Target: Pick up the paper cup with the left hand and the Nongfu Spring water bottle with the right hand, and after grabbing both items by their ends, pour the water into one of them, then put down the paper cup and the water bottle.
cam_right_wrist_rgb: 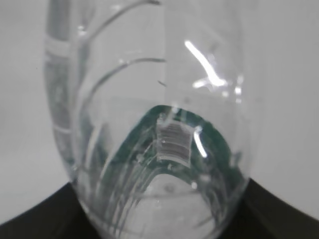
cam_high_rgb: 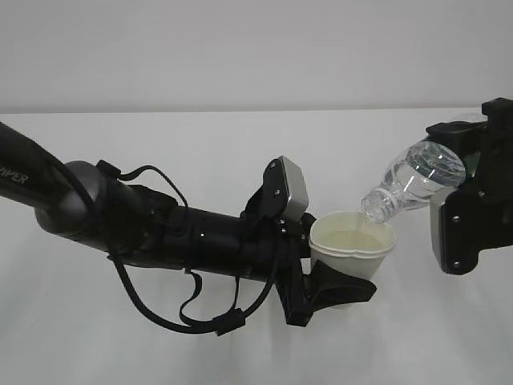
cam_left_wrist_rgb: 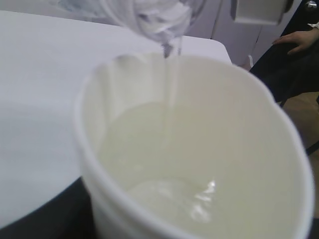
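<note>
My left tool (cam_high_rgb: 341, 277) pinches the cup (cam_high_rgb: 353, 249) above the desk (cam_high_rgb: 200, 136); my right tool (cam_high_rgb: 469, 188) clamps the tilted bottle (cam_high_rgb: 413, 184), neck over the rim. Water is pouring; setting both down remains.

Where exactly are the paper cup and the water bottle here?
paper cup (cam_high_rgb: 349, 255): exterior view, on its white outer wall below the rim.
water bottle (cam_high_rgb: 417, 180): exterior view, on its clear tilted body above the neck.
</note>
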Robot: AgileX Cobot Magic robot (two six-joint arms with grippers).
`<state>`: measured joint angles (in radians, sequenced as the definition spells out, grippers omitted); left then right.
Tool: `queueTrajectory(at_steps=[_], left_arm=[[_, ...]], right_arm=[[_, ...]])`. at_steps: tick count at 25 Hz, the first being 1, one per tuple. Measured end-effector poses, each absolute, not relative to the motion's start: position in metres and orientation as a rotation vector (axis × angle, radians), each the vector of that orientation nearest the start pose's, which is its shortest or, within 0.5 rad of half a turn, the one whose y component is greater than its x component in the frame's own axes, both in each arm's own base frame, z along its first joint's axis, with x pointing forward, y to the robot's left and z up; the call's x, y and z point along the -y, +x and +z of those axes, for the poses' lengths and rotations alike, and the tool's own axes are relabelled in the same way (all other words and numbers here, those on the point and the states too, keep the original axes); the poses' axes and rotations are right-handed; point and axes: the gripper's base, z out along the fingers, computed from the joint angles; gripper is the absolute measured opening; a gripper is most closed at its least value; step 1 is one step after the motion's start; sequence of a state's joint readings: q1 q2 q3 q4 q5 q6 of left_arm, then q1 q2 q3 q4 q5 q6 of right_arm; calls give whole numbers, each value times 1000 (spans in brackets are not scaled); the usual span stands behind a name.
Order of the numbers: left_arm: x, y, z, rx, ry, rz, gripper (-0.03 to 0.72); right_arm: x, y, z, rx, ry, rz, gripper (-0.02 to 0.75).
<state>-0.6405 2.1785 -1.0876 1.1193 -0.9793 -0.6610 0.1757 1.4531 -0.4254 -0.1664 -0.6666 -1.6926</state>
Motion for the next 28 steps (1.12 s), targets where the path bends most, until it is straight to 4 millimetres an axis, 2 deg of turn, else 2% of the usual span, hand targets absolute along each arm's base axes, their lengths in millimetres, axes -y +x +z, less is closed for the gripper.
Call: queueTrajectory(at_steps=[28], left_arm=[[294, 281, 108, -1544, 1296, -1123, 450]], right_arm=[[-54, 252, 193, -1005, -1711, -1029, 447]])
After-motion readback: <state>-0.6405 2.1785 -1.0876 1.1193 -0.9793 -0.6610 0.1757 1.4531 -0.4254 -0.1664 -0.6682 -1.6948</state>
